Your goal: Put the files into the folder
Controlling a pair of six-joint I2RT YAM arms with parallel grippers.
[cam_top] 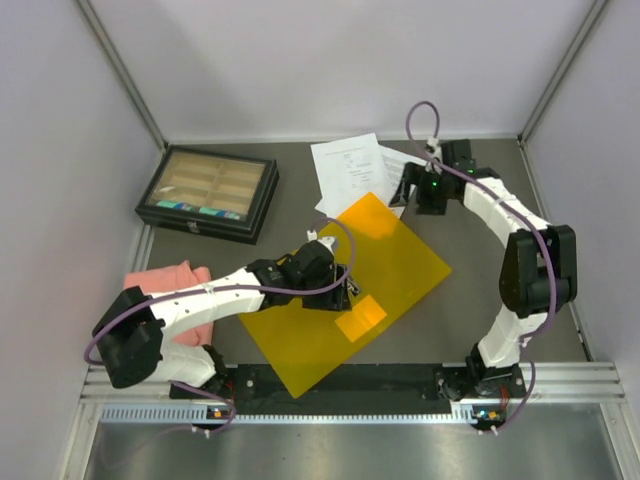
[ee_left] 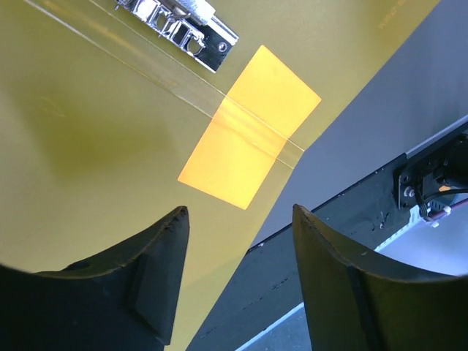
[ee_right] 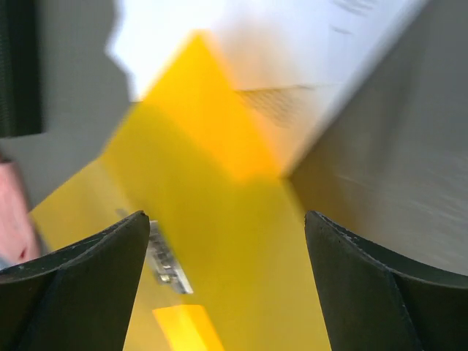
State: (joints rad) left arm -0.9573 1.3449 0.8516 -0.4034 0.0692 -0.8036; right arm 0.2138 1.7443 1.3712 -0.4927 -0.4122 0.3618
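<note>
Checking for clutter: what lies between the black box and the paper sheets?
Only bare table between black box and paper sheets, seen in the top view.

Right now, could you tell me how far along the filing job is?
Done: the folder lies flat with its metal clip and orange pocket exposed. In hand: nothing; the left gripper hovers open over the folder, the right gripper open near the files. Left: the files lie outside it, its far corner overlapping them.

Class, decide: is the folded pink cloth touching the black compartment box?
Apart. The top view shows a strip of grey table between the folded pink cloth and the black compartment box.
</note>
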